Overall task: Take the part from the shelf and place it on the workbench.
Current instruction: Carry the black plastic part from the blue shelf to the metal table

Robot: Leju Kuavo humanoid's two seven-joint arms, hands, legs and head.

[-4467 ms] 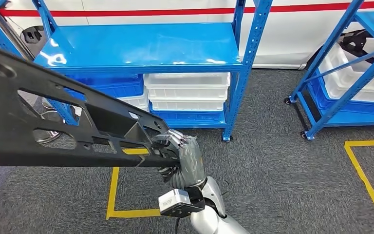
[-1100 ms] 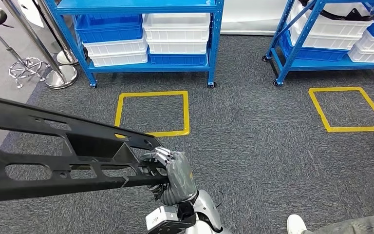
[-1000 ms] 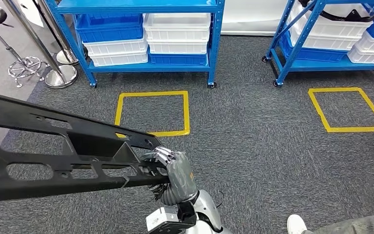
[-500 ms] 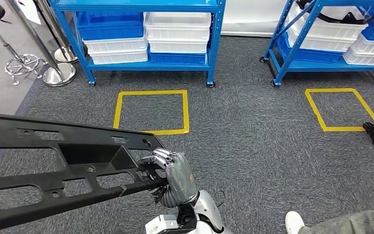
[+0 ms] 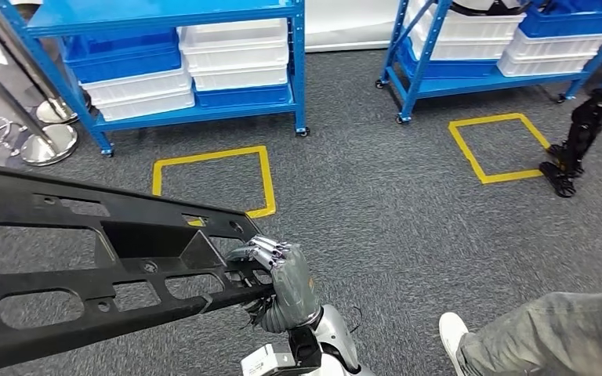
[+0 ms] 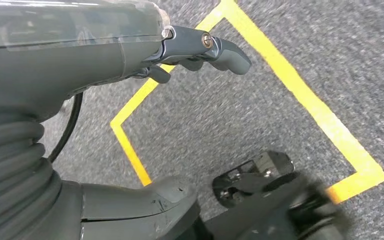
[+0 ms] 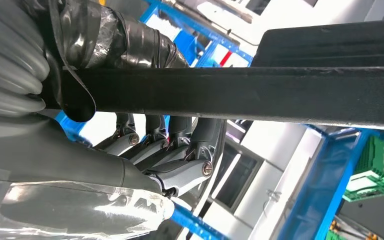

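Note:
The part (image 5: pixel 86 266) is a long black plastic panel with several cut-outs. It stretches from the head view's left edge to the lower middle, held above the carpet. My right hand (image 5: pixel 282 282) grips its right end, fingers curled over the top edge. In the right wrist view the part (image 7: pixel 260 95) crosses as a dark bar, with the right hand (image 7: pixel 145 150) wrapped around it. My left hand (image 6: pixel 80 50) hangs over the carpet and holds nothing; its fingers (image 6: pixel 215 47) are stretched out, apart from the thumb (image 6: pixel 145 205).
A blue shelf (image 5: pixel 165 16) with white bins (image 5: pixel 235 55) stands ahead, and a second blue shelf (image 5: pixel 470 78) to its right. Two yellow tape squares (image 5: pixel 212 180) (image 5: pixel 502 145) mark the carpet. A person's leg (image 5: pixel 533 337) is at lower right; a black jointed stand (image 5: pixel 576 141) is at right.
The camera has turned, so shelves and tape squares have slid left. The person's leg shows more at lower right. My right hand keeps its grip on the part.

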